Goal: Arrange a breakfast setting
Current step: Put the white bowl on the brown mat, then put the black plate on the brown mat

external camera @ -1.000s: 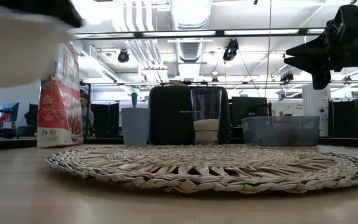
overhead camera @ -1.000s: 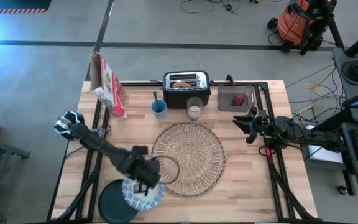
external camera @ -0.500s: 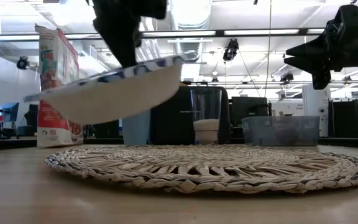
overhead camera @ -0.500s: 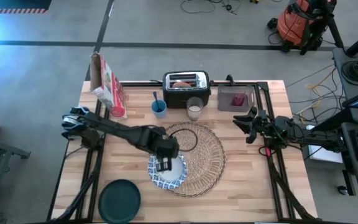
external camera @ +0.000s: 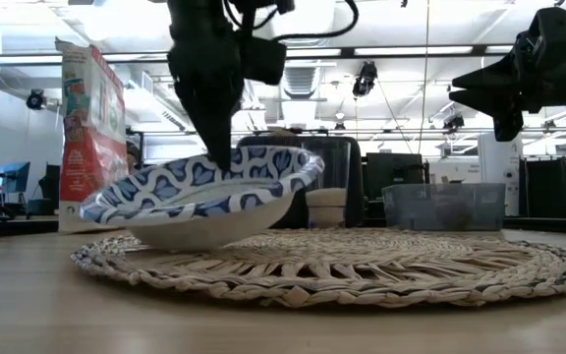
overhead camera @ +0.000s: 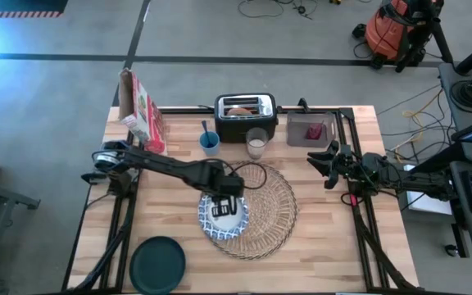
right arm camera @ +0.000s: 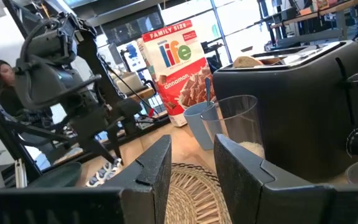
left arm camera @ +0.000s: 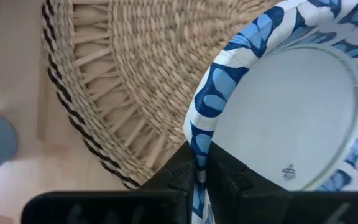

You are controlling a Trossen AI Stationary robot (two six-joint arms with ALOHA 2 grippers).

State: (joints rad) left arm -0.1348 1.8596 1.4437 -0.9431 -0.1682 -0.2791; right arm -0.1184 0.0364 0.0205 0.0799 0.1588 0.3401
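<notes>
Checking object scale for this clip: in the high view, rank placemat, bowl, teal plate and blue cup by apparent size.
1. Placemat, clearly largest.
2. Teal plate and bowl look about alike; the left gripper covers part of the bowl, so no ranking between them.
3. Blue cup, smallest.

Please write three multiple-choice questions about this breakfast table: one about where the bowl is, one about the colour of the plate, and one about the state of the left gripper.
1. Where is the bowl?
A. on the left part of the straw mat
B. inside the toaster
C. on the plate

2. What colour is the plate?
A. red
B. dark teal
C. yellow

3. What is the left gripper doing?
A. hanging open above the cereal box
B. resting on the floor
C. pinching the bowl's rim

Answers:
1 A, the high view shows the bowl over the mat's left side.
2 B, the plate at the table's near left corner is dark teal.
3 C, the left wrist view shows both fingers clamped on the rim.
</notes>
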